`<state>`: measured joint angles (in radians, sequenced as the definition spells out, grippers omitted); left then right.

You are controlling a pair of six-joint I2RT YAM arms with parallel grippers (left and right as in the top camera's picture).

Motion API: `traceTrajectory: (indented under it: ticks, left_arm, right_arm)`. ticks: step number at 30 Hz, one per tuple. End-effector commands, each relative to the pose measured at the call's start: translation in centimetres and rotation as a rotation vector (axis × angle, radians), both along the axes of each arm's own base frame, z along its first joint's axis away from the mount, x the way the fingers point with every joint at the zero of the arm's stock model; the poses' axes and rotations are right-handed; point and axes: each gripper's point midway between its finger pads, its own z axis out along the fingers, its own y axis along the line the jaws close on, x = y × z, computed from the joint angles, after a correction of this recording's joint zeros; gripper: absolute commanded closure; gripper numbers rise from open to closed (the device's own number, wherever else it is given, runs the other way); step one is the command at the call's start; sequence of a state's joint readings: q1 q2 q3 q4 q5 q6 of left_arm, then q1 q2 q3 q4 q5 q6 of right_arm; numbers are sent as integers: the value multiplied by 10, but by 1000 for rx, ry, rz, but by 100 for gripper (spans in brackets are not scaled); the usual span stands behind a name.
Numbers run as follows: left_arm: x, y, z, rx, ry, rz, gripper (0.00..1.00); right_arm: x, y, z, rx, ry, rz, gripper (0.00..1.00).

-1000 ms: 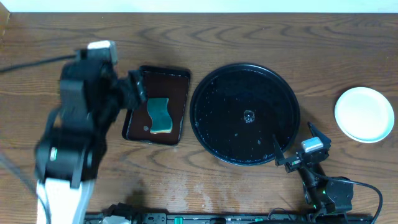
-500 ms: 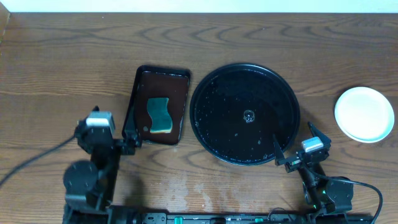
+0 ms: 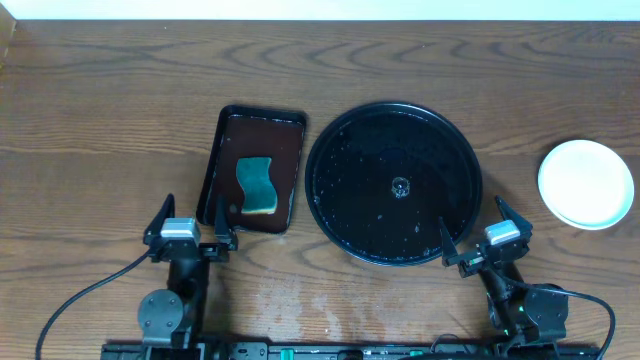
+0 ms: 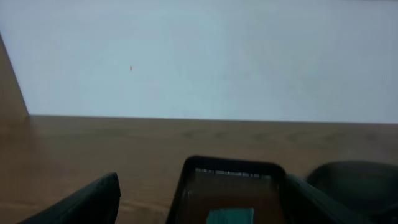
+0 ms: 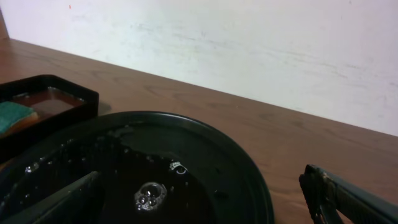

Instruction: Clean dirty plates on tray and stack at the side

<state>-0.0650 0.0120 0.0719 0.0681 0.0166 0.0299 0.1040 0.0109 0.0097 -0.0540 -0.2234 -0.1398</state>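
Wood-grain desk [image 3: 100, 120] bearing the round black tray [image 3: 350, 190], beaded with droplets. Just left of it, a rectangular brown tray [image 3: 226, 140] holds a green sponge [image 3: 256, 185]. The pale plates [image 3: 586, 183] lie stacked on bare desk, well right of the black tray. Left end effector [image 3: 192, 205] and right end effector [image 3: 470, 213]: jaws spread, gripping nothing.

No text, label, brand or number could be read in any view. The black tray [image 3: 345, 150], the plates [image 3: 586, 183] and the brown tray [image 3: 272, 138] showed no legible marking.
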Motion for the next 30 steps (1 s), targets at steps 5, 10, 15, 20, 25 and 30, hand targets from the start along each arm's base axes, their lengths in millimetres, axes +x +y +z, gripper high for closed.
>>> traceTrajectory:
  ticks: [5,10,15,20,25,30]
  left_arm:
    - [4,1,-37,4,81,6,18]
    - [3,2,-46,7,119,10,18]
    - [3,2,-47,7,125,10,18]
    - [3,2,-47,7,125,10,18]
    - [3,2,-48,8,128,10,18]
    - [3,2,-48,8,128,10,18]
  right_arm:
    - [1,-2,-1,-7,-5,-11,1]
    - [1,-2,-1,-7,-5,-11,1]
    - [1,-2,-1,-7,-5,-11,1]
    - [1,-2,-1,-7,-5,-11,1]
    - [1,-2,-1,-7,-5,-11,1]
    - [1,-2,-1,-7,-5,-11,1]
